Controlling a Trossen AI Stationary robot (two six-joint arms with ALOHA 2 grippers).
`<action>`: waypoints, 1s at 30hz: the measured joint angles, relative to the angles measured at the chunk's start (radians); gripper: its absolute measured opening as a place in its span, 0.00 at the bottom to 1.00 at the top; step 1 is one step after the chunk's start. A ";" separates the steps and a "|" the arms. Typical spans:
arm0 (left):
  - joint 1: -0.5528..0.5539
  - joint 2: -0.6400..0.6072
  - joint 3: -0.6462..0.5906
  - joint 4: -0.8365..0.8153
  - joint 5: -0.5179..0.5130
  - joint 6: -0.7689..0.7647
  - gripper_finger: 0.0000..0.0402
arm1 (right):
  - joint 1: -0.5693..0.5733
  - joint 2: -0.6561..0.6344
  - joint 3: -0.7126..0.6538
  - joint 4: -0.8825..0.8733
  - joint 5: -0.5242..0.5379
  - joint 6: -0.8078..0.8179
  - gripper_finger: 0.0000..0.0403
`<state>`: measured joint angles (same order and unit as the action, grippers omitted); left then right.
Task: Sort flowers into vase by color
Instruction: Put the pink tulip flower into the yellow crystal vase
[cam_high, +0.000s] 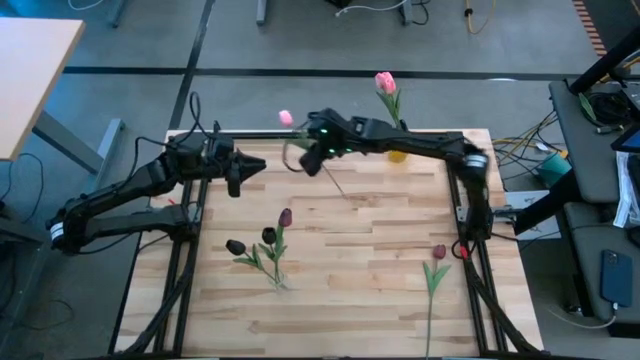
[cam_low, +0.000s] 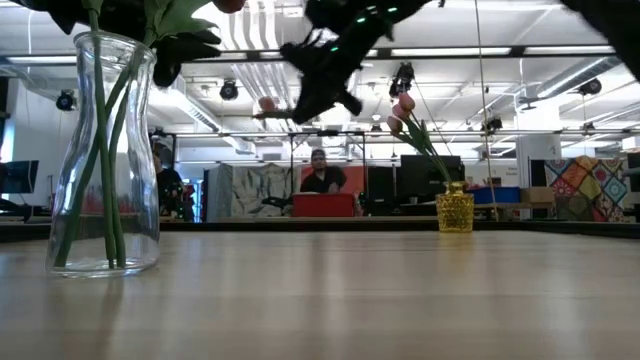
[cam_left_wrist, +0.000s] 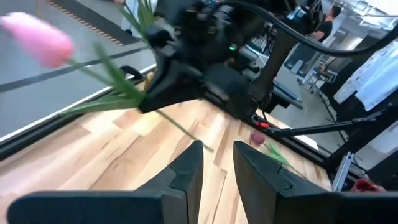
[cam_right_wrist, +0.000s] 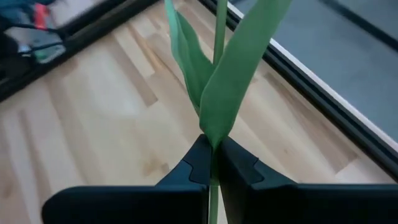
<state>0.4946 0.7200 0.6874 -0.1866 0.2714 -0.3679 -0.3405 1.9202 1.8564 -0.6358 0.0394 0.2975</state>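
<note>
**Pink tulip being held above the far edge of the bench**

The right gripper (cam_high: 312, 160) is being held above the bench (cam_high: 380, 290) near the middle of its far edge. Its jaws are closed on the thin green stem of a pink tulip (cam_high: 286, 118); in the right wrist view the stem and its leaves (cam_right_wrist: 214, 74) are seen pinched between the two fingertips, with no gap left beside the stem. The pink head is being carried just beyond the far edge, and the free end of the stem is trailing back over the wood.

The left gripper (cam_high: 238, 168) is being held near the far left corner, pointed toward the right gripper and close to it. Its fingers (cam_left_wrist: 186, 168) are parted by a narrow gap, and nothing is being gripped between them.

A yellow vase (cam_low: 455, 212) is standing at the far edge, partly under the right arm, with pink tulips (cam_low: 403, 108) rising from it. A clear glass vase (cam_low: 104, 160) with green stems inside is shown close to the camera in the low view.

Three dark maroon tulips (cam_high: 262, 240) are standing in the clear glass vase left of the bench's centre, and a single maroon tulip (cam_high: 438, 254) is lying toward the near right corner.

In the low view a person (cam_low: 322, 172) is seated in the room behind a red box (cam_low: 324, 204). No legible writing or brand marks are being shown.
</note>
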 joint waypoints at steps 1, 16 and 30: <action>0.000 0.000 0.000 0.007 0.000 -0.001 0.19 | 0.000 -0.048 -0.070 0.043 -0.004 -0.007 0.02; 0.000 0.001 0.000 0.078 -0.003 -0.038 0.19 | -0.094 -0.816 -0.922 0.740 0.074 -0.160 0.02; 0.000 0.002 0.000 0.135 -0.082 -0.032 0.19 | -0.414 -1.099 -1.243 0.976 0.092 -0.284 0.02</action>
<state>0.4946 0.7223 0.6872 -0.0517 0.1890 -0.3995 -0.7547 0.8207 0.6129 0.3405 0.1318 0.0136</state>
